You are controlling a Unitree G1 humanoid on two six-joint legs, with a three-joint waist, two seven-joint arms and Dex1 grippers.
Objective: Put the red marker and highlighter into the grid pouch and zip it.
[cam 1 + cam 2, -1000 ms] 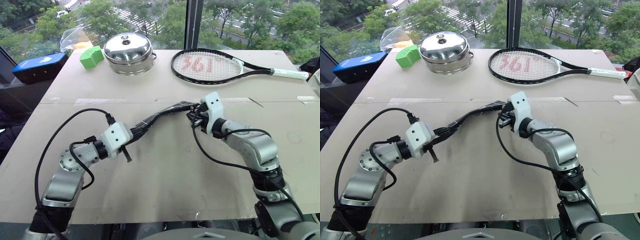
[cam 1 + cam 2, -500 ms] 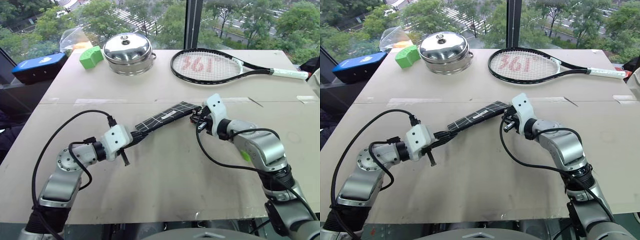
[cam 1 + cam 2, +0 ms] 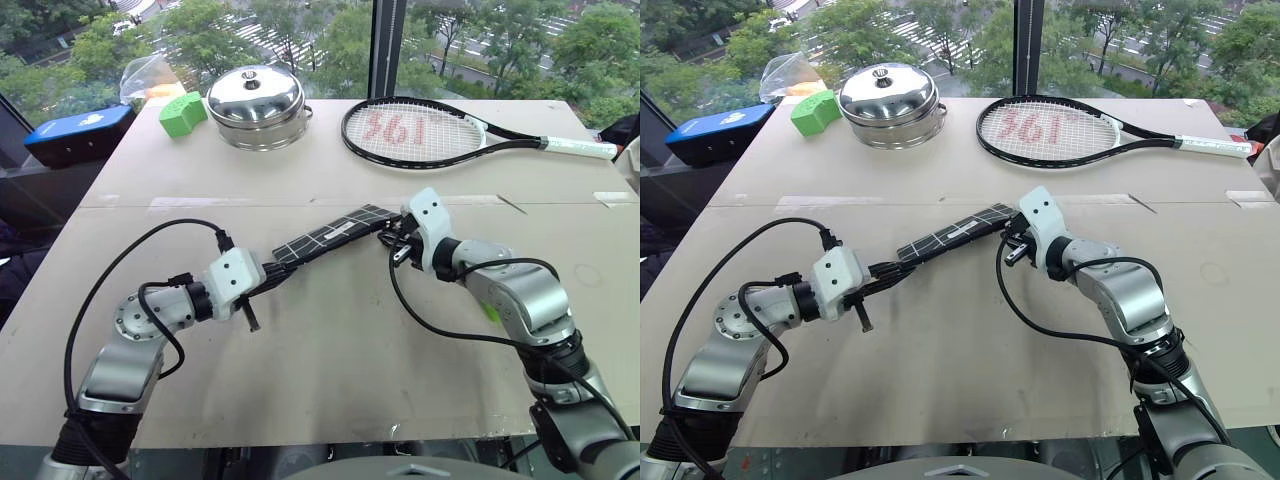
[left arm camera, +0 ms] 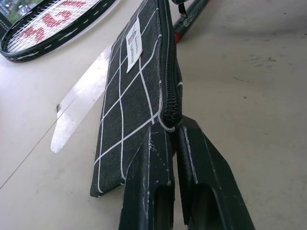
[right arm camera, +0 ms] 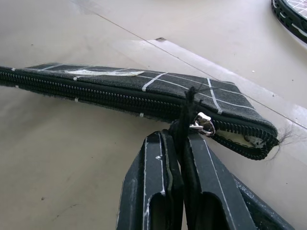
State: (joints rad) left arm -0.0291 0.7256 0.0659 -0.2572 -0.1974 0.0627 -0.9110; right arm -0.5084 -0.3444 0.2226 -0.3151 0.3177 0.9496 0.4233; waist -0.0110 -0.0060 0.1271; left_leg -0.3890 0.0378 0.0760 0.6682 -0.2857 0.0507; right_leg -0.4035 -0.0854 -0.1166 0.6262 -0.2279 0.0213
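A grid pouch [image 3: 325,238] hangs stretched between two robot arms above a tan surface [image 3: 330,370], its long axis running from the near left up toward the far right, zipper edge facing the robot. The left claw [image 4: 173,143] is clamped on the pouch's closed near-left end, while the right claw [image 5: 180,143] is pinched tight on the dark pull cord [image 5: 188,108] at the far-right end, just beside the silver zipper slider [image 5: 205,123]. From the right wrist view the teeth look meshed along most of the length, with a short stretch past the slider open and showing pale lining (the marker and highlighter cannot be made out, so whether they are inside is a guess). The remaining gap lies beyond the slider, away from the left claw, so the coming pull would likely run along the pouch's axis with the right arm doing the travelling and the left anchoring. A tennis racket [image 3: 430,131] and a steel pot [image 3: 257,105] sit well apart.
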